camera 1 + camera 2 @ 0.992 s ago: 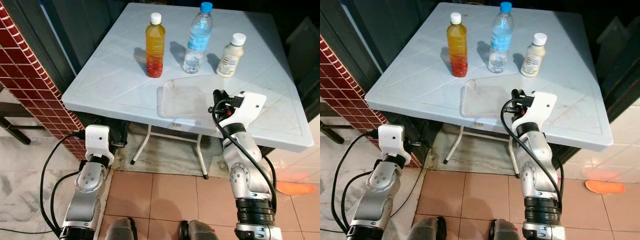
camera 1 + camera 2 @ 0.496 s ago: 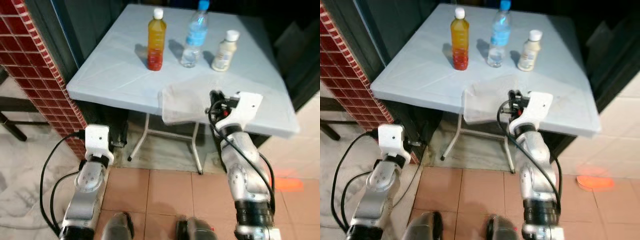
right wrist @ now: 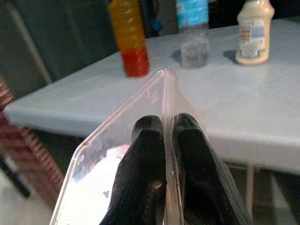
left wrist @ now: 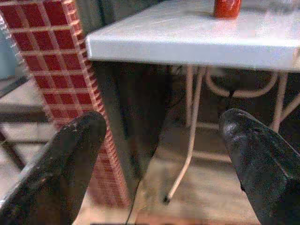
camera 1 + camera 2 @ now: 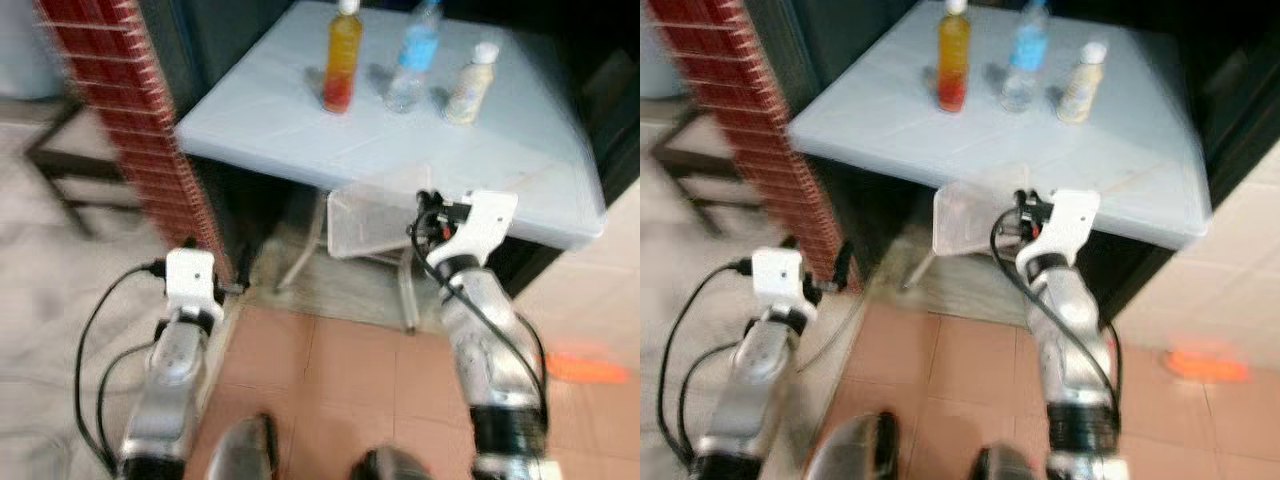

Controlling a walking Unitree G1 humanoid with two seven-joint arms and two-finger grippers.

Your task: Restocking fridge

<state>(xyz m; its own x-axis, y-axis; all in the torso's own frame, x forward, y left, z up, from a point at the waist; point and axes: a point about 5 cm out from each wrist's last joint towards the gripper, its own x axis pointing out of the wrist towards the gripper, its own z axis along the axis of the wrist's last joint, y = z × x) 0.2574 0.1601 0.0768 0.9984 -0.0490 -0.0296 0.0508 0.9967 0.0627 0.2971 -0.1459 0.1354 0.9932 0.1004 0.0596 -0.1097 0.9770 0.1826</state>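
Note:
My right gripper (image 3: 164, 123) is shut on the rim of a clear plastic tray (image 3: 117, 154), which hangs in the air just off the front edge of the pale table (image 5: 260, 110); the same tray (image 5: 375, 215) shows in the blurred eye views. On the table's far side stand an orange juice bottle (image 5: 343, 55), a water bottle (image 5: 414, 55) with a blue label and a cream bottle (image 5: 470, 70). My left gripper (image 4: 164, 136) is open and empty, low beside the brick pillar.
A red brick pillar (image 5: 130, 110) stands at the left, with a dark bench (image 5: 70, 170) beyond it. Thin white table legs (image 4: 187, 150) run under the table. An orange object (image 5: 590, 368) lies on the tiled floor at the right.
The whole view has shifted and blurred, so the camera has moved back from the table. The tray, earlier held above the table's front edge, now hangs off it in my right gripper.

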